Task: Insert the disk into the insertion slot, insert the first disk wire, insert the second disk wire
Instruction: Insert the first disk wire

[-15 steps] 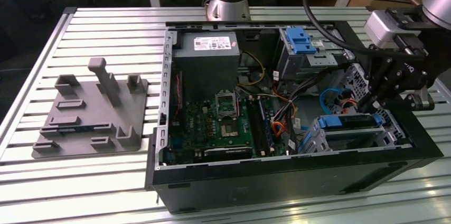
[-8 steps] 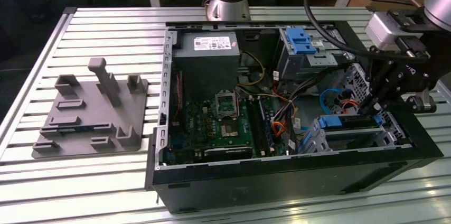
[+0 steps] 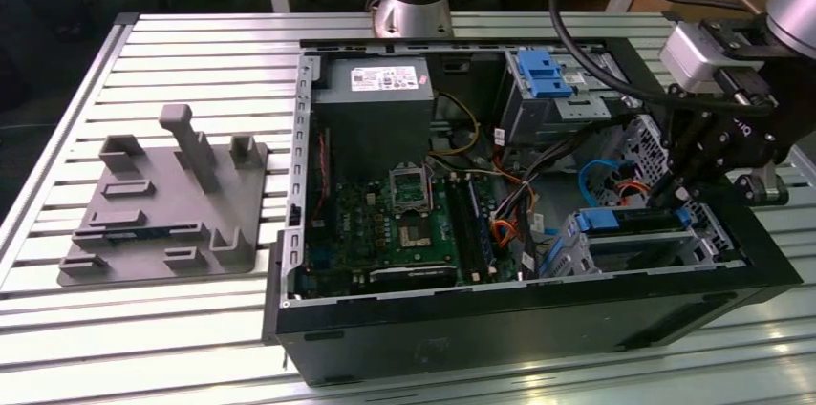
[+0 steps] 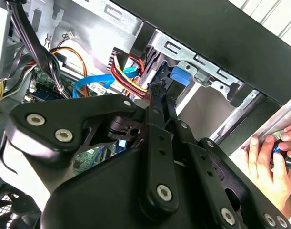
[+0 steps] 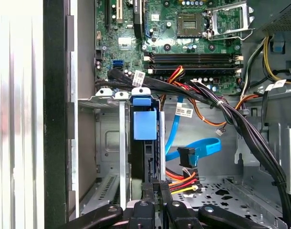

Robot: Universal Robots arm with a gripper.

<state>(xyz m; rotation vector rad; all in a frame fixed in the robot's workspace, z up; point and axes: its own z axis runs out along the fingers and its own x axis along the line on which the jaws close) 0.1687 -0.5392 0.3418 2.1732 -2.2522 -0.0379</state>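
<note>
1. Disk (image 3: 632, 223): stands on edge in the insertion slot (image 3: 709, 245), the perforated metal cage at the case corner on the exterior view's right. Its blue carrier is level w/ the cage top, so step one looks done. In the first wrist view the carrier's blue tab (image 5: 145, 125) stands between the cage rails.
2. Gripper (image 5: 155, 188): comes down at the disk's connector edge, fingers drawn together, nearly touching. Their tips are right at the end of the red/yellow/black power wires (image 5: 184, 181). Prob. pressing that plug home, but can't tell if a plug is pinched between them.
3. Blue data cable (image 5: 202, 148): loops loose just beside the gripper. Its plug (image 5: 187, 156) hangs free, not mated, so that wire isn't in yet.
4. Second wrist view: the narrow fingers reach past the same wire bundle (image 4: 128, 71) toward the tab, approaching end-on, which keeps them out of the cabling.
5. Around it: motherboard (image 3: 408, 223) mid-case, another drive bay w/ blue tab (image 3: 548, 75) at the far end, away from the work.
6. A person's hand (image 4: 271, 160) rests outside the case wall, clear of the arm.
</note>
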